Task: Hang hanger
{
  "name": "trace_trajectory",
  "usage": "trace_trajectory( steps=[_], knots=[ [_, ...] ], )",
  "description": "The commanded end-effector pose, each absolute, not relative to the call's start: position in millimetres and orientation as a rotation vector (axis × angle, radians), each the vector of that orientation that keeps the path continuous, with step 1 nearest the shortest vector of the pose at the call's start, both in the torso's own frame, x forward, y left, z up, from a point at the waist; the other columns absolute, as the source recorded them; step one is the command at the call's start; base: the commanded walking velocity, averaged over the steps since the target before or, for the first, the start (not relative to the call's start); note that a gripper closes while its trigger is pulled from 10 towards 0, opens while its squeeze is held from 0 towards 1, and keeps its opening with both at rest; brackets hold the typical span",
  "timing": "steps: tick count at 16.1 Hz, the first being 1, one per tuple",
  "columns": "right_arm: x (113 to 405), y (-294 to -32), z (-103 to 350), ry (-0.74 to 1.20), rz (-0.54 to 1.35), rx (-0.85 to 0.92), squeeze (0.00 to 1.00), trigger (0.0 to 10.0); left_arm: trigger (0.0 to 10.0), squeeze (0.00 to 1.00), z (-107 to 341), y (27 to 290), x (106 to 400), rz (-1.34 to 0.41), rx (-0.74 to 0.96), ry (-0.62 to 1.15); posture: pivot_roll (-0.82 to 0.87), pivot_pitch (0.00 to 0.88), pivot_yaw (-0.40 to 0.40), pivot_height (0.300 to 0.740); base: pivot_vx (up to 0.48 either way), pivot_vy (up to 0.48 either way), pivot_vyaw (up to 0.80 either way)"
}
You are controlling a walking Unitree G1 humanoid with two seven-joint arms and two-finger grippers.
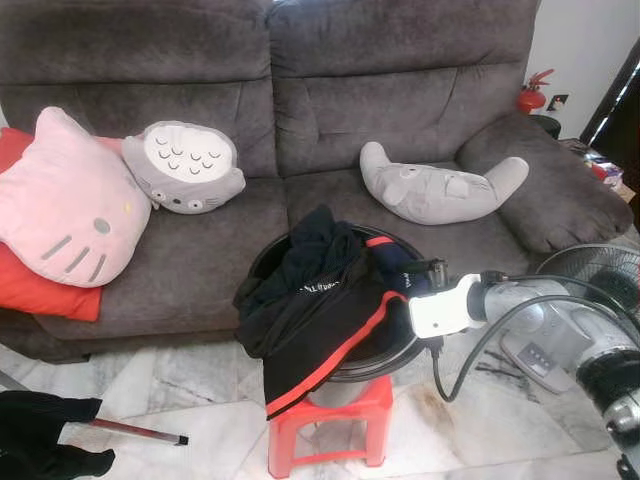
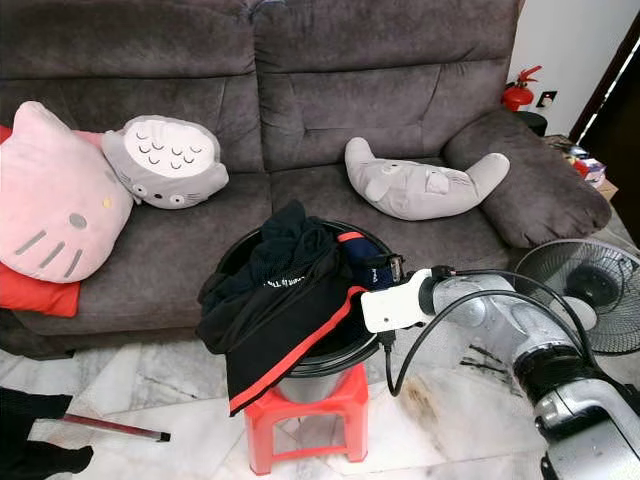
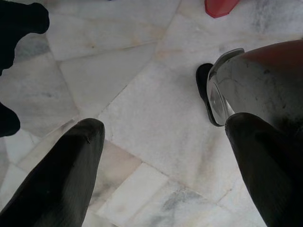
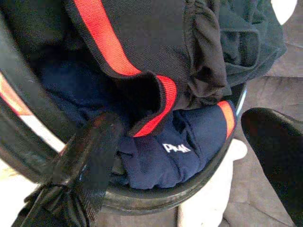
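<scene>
Right gripper (image 4: 189, 156) hovered fingers-wide over basin (image 2: 330, 362) of clothes (image 2: 285, 290) — reaching stage; hanger possibly buried; next, dig.

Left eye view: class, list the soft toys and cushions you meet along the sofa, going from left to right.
Red cushion → pink cat-face pillow → grey round plush → grey curved plush.

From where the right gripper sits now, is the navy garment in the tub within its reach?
Probably yes. The right gripper is already over the black tub's rim, fingers open, with the navy garment just ahead. The black garment with red trim overlaps part of it, but the near portion is exposed.
</scene>
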State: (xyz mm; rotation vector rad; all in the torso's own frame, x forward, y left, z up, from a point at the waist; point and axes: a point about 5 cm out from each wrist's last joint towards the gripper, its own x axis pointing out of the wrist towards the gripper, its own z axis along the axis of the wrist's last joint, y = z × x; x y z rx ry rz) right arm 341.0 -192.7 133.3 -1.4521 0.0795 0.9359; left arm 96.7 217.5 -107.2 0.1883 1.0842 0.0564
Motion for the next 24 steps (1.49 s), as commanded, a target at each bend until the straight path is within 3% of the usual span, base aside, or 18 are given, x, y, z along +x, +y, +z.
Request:
trace_trajectory(
  steps=[1, 5, 11, 17, 18, 20, 21, 22, 23, 24],
  knots=[
    [344, -188, 137, 0.030, 0.930, -1.468, 0.00, 10.0, 10.0, 0.00, -111, 211, 88, 0.019, 0.186, 1.125, -0.12, 0.052, 0.018, 0.740, 0.000, 0.000, 0.00],
    [344, -177, 132, -0.021, 0.959, -1.432, 0.00, 10.0, 10.0, 0.00, -111, 211, 88, 0.018, 0.188, 1.123, -0.12, 0.052, 0.020, 0.740, 0.000, 0.000, 0.00],
    [337, -182, 108, 0.093, 1.058, -1.489, 0.00, 10.0, 10.0, 0.00, -111, 211, 88, 0.019, 0.183, 1.127, -0.12, 0.053, 0.018, 0.740, 0.000, 0.000, 0.00],
    [344, -186, 112, 0.059, 0.988, -1.574, 0.00, 10.0, 10.0, 0.00, -111, 212, 88, 0.026, 0.201, 1.121, -0.11, 0.055, 0.019, 0.740, 0.000, 0.000, 0.00],
    [345, -187, 113, 0.057, 0.983, -1.578, 0.00, 9.3, 10.0, 0.00, -111, 212, 88, 0.027, 0.201, 1.122, -0.11, 0.054, 0.018, 0.740, 0.000, 0.000, 0.00],
    [350, -188, 118, 0.012, 0.918, -1.603, 0.00, 0.0, 10.0, 0.00, -111, 212, 88, 0.025, 0.203, 1.123, -0.11, 0.054, 0.018, 0.740, 0.000, 0.000, 0.00],
    [351, -187, 119, 0.000, 0.904, -1.609, 0.00, 0.0, 10.0, 0.00, -111, 212, 88, 0.025, 0.203, 1.124, -0.11, 0.054, 0.018, 0.740, 0.000, 0.000, 0.00],
    [357, -186, 130, -0.056, 0.817, -1.591, 0.00, 0.9, 10.0, 0.00, -111, 213, 88, 0.025, 0.204, 1.124, -0.11, 0.054, 0.018, 0.740, 0.000, 0.000, 0.00],
    [362, -183, 139, -0.106, 0.764, -1.574, 0.00, 6.9, 10.0, 0.00, -111, 213, 88, 0.024, 0.205, 1.125, -0.11, 0.055, 0.021, 0.740, 0.000, 0.000, 0.00],
    [364, -181, 144, -0.137, 0.740, -1.560, 0.00, 10.0, 10.0, 0.00, -111, 213, 88, 0.023, 0.206, 1.126, -0.11, 0.055, 0.021, 0.740, 0.000, 0.000, 0.00]
  ],
)
